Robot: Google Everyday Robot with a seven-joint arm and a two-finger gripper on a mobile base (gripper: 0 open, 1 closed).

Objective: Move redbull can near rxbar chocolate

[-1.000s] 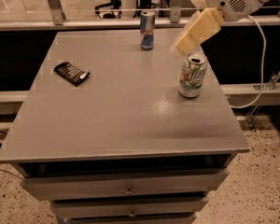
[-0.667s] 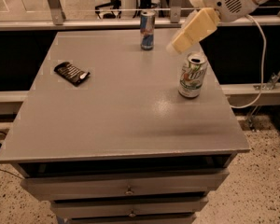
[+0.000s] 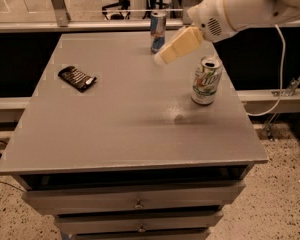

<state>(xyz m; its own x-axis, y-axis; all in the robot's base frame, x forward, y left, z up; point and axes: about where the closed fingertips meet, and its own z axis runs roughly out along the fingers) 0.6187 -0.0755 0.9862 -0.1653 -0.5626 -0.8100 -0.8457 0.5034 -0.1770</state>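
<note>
The redbull can (image 3: 158, 31) stands upright at the far edge of the grey table (image 3: 130, 129), near its middle. The rxbar chocolate (image 3: 76, 78) lies flat on the left side of the table, its pale end toward the right. My gripper (image 3: 162, 58) comes in from the upper right on a white arm. Its cream-coloured tip hangs above the table just to the right of and in front of the redbull can, apart from it and holding nothing.
A white-and-green soda can (image 3: 206, 80) stands upright at the right side of the table, below the arm. Drawers (image 3: 135, 203) run along the front. A rail and chair legs are behind the table.
The gripper has moved left and down, from above the soda can toward the redbull can. The cans and the bar have not moved.
</note>
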